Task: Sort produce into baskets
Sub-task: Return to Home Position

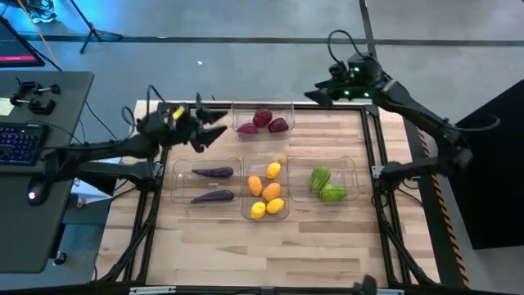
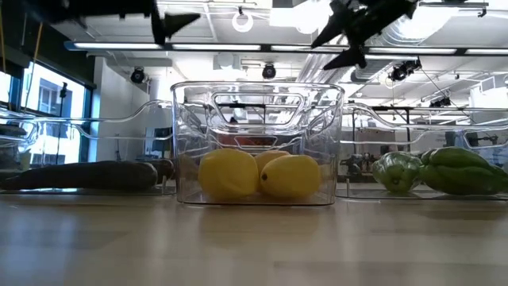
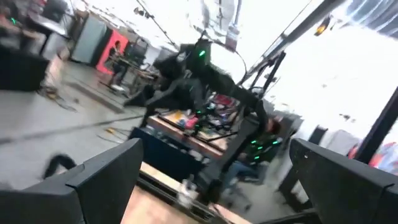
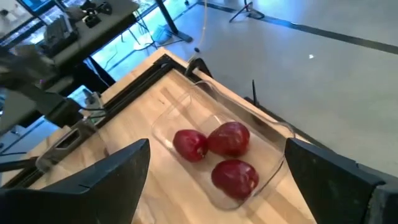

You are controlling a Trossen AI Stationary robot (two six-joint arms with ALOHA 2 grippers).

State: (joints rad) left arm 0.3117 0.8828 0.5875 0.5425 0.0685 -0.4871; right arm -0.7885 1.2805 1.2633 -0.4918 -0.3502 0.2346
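On the pale butcher-block table [image 1: 205, 246], four clear, smooth-walled plastic bins with rounded corners form a cluster.

1. Far bin [image 1: 237, 109]: three glossy, dark red round pieces [image 1: 262, 121], touching one another.
2. Left bin [image 1: 178, 187]: two long, dark purple eggplants [image 1: 213, 173], lying parallel and apart.
3. Middle bin [image 1: 244, 168]: smooth yellow lemons [image 1: 275, 206] and orange pieces [image 1: 271, 192], packed close together.
4. Right bin [image 1: 354, 170]: two green ridged pieces [image 1: 332, 193], side by side.

In the low view, the middle bin stands in front of the far bin, so only a strip of red shows through its walls.

Black frame rails [image 1: 372, 147] border the table on both sides. A grey desk [image 1: 57, 98] with a keyboard [image 1: 20, 143] stands to the left.

Left gripper [image 1: 218, 127]: raised above the table just left of the far bin, fingers spread, holding nothing. Right gripper [image 1: 313, 97]: raised beside the far bin's right end, near the table's back edge, fingers spread, holding nothing. Its wrist view looks down on the three red pieces.
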